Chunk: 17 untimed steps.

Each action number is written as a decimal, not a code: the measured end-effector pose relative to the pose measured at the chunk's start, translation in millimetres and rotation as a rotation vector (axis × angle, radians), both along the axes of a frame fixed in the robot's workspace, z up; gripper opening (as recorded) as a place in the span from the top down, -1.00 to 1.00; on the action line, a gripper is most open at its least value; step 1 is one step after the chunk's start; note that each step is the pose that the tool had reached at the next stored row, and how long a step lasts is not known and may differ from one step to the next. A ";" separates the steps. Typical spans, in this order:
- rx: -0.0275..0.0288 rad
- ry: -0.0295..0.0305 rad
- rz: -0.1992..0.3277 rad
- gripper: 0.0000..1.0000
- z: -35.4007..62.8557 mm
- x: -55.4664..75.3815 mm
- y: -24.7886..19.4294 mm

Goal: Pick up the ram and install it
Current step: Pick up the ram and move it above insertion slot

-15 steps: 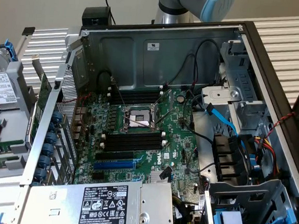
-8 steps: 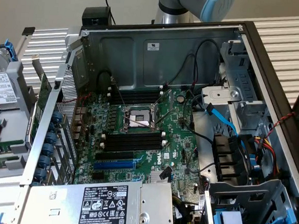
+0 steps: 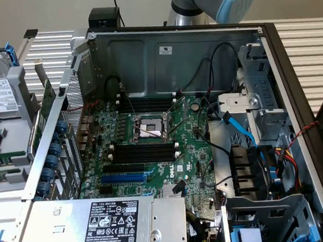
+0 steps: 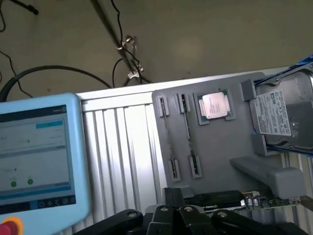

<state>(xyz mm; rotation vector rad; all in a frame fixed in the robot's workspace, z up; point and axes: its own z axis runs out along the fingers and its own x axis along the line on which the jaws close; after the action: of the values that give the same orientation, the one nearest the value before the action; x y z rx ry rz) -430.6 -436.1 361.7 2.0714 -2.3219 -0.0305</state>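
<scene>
- black two-finger gripper (image 4: 178, 208) pressed together, nothing between the fingers; if I came down on the stick like this, it would strike the top edge rather than straddle it
- dark circuit card with small capacitors (image 4: 230, 199) lies just beside the fingertips; a low sweep could clip it
- the ram, a long thin dark-green circuit-board stick (image 4: 167, 134), stands on edge in clips of the grey plastic parts tray (image 4: 220, 147); a second similar stick (image 4: 188, 134) is close alongside; a skewed approach could catch both or lever one out of its clips
- position: ram lies beyond the fingertips, apart, untouched; the tray sits outside the open black computer case (image 3: 295, 108), at the exterior view's left; the long black memory slots (image 3: 142, 153) look unfilled
</scene>
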 end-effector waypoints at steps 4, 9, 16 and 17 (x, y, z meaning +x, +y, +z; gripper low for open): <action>0.0001 -0.0070 0.021 0.80 -6.1 -1.6 7.1; 0.0002 -0.0130 0.038 0.80 -13.6 -7.4 11.4; 0.0033 -0.0133 0.087 0.77 -20.6 -16.2 11.4; 0.0036 -0.0134 0.091 0.66 -21.1 -17.8 11.3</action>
<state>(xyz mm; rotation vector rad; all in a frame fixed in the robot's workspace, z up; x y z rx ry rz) -448.4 -424.8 340.6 2.1827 -2.2339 -0.0187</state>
